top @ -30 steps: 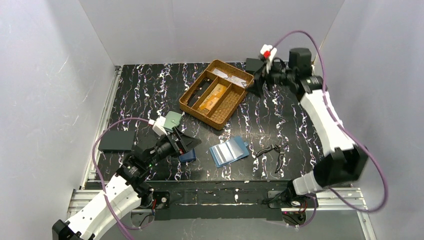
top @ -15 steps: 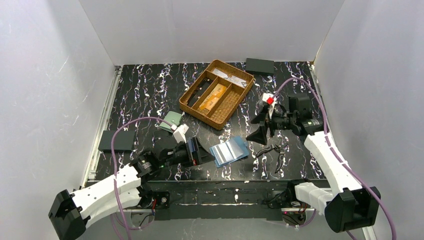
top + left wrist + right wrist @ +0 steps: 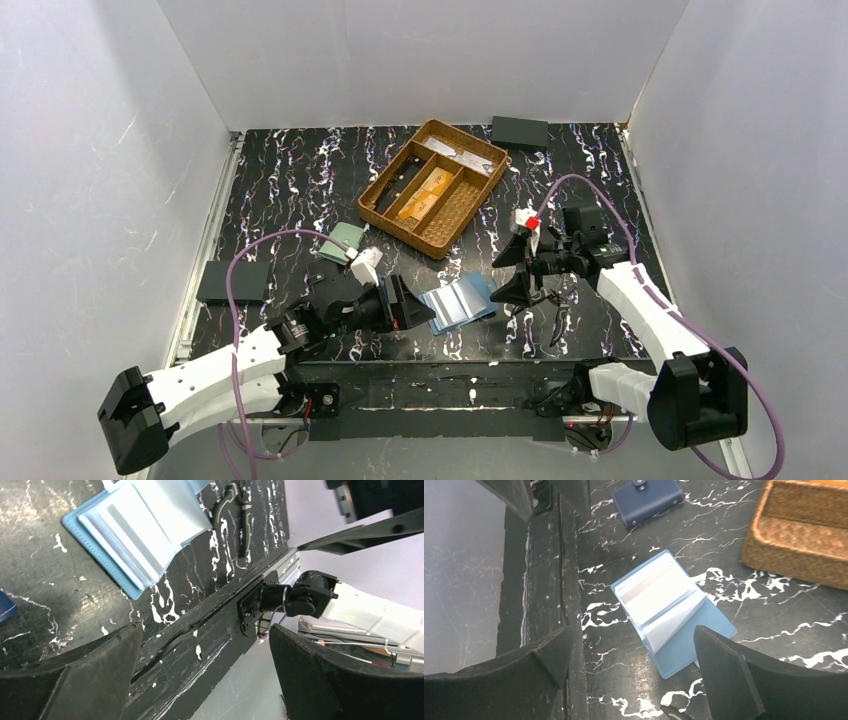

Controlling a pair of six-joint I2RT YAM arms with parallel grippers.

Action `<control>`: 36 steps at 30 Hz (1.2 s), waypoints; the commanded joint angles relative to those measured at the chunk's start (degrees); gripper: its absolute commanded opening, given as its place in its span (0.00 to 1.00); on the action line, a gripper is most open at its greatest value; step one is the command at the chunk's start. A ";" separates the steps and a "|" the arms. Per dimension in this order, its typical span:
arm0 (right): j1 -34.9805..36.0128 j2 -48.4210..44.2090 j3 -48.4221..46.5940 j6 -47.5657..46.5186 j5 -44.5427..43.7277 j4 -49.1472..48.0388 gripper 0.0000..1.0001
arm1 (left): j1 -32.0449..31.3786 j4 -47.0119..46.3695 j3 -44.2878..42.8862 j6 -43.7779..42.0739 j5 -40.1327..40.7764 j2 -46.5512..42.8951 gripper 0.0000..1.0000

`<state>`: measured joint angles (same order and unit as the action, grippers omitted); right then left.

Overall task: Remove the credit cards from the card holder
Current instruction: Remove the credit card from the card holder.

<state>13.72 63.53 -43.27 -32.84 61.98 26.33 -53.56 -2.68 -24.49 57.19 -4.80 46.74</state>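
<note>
Hovering beside the open holder (image 3: 458, 303) with left fingers (image 3: 408, 305) and right fingers (image 3: 512, 272) spread wide, empty; pin one half flat, pinch squarely.

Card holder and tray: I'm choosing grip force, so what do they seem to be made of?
The card holder looks like matte light blue leather or imitation leather, with a seamed border along the cover's edge. Its inner leaves look like clear, slightly glossy plastic, and one curls upward. The tray looks like brown woven wicker or rattan, matte, with a fine basket weave showing on its wall.
</note>
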 commanded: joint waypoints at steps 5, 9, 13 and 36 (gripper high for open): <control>1.33 2.24 -1.04 -14.24 1.04 8.00 0.98 | -0.67 -7.65 1.73 -2.91 1.46 -0.52 0.97; 1.40 2.30 -0.82 -14.43 0.45 8.12 0.98 | -0.73 -10.11 2.37 -1.94 1.28 1.93 0.97; 2.66 2.65 -0.72 -14.58 -0.15 7.87 0.98 | -1.06 -12.24 2.02 -0.47 1.22 4.78 0.97; 22.94 9.64 2.03 -2.61 -19.52 -12.36 0.62 | -1.39 -21.73 3.26 5.45 3.99 17.30 0.82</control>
<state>36.40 73.21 -43.64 -41.54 45.32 23.33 -54.61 -21.32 -22.15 62.30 -2.31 63.09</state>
